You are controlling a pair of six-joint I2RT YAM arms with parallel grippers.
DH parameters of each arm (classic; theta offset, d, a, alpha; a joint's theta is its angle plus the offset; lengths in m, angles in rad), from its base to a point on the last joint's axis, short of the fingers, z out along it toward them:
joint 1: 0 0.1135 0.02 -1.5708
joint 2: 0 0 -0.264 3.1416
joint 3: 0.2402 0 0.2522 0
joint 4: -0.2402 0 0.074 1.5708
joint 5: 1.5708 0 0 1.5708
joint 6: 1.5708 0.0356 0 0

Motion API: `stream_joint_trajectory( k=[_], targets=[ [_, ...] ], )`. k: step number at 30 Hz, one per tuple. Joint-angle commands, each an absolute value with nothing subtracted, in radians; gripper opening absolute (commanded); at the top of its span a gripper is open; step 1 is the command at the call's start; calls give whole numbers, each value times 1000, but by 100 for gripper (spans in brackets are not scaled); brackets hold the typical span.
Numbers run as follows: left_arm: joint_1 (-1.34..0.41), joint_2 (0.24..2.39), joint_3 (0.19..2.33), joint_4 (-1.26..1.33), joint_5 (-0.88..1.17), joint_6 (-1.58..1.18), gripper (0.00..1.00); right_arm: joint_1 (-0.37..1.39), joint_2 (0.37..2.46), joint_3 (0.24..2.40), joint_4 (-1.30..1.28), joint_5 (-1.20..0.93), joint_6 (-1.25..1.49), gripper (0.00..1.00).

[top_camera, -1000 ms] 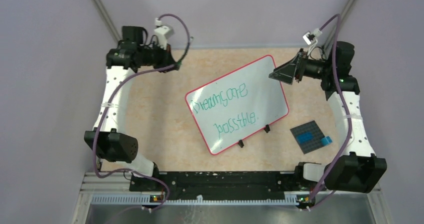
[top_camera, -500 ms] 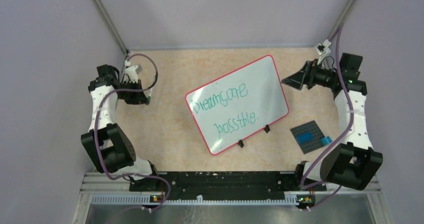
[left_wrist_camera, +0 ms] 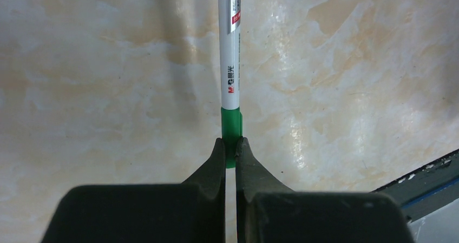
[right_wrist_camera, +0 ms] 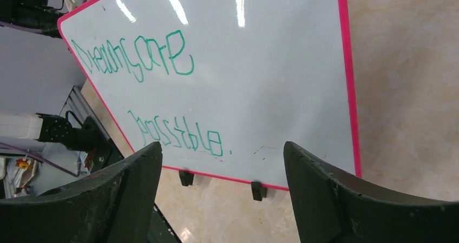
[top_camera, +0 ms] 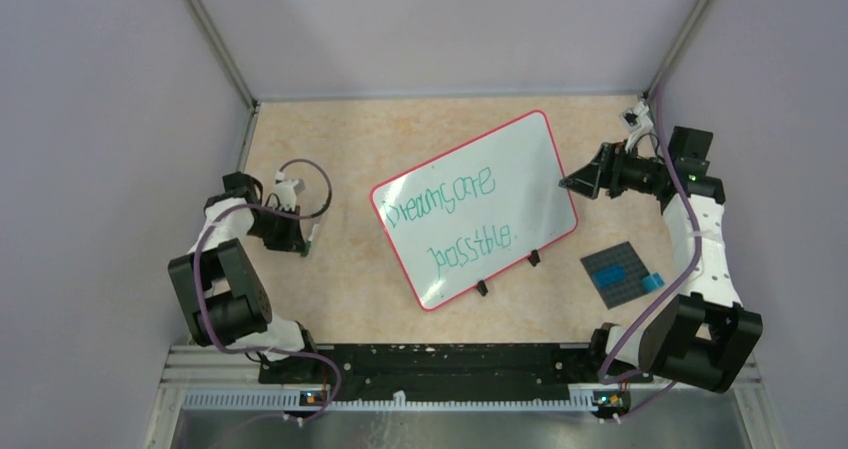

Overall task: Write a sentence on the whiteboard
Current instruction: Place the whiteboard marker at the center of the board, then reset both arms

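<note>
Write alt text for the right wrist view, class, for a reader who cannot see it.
A red-rimmed whiteboard sits on a beige marbled table, bearing green handwriting that seems to read "Dreams are possible." Two small black feet show at its lower edge, and the right pincer stands wide open, its dark fingers filling the foreground.

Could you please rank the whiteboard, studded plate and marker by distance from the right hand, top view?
1. Whiteboard, just left of the right hand.
2. Grey studded plate, toward the arm bases.
3. Marker, far left, in the left hand.
</note>
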State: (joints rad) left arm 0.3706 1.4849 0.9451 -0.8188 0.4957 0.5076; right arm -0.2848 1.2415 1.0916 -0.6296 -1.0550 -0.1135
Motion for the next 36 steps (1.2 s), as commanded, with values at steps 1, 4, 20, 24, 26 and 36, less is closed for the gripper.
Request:
stream_joint_trajectory(
  k=[1,4,20,24,26,36],
  targets=[
    [370,1513,897,-755,466,531,0,-296,1214,1084,-604,-1046,-146,80],
    [370,1520,893,-758,447,529,0,-295,1212,1080,-605,-1038,-149,80],
    [370,1561,912,-800,443,551,44,-296,1222,1116,-662,-1029,-193,80],
    [368,1542,967,-841,480,553,54,-296,1222,1152,-686,-1023,-205,80],
    [367,1530,1017,-871,512,551,61,-296,1227,1170,-692,-1016,-207,80],
    [336,1568,1456,-960,662,464,99,-296,1314,1366,-691,-956,-192,81]
  ],
)
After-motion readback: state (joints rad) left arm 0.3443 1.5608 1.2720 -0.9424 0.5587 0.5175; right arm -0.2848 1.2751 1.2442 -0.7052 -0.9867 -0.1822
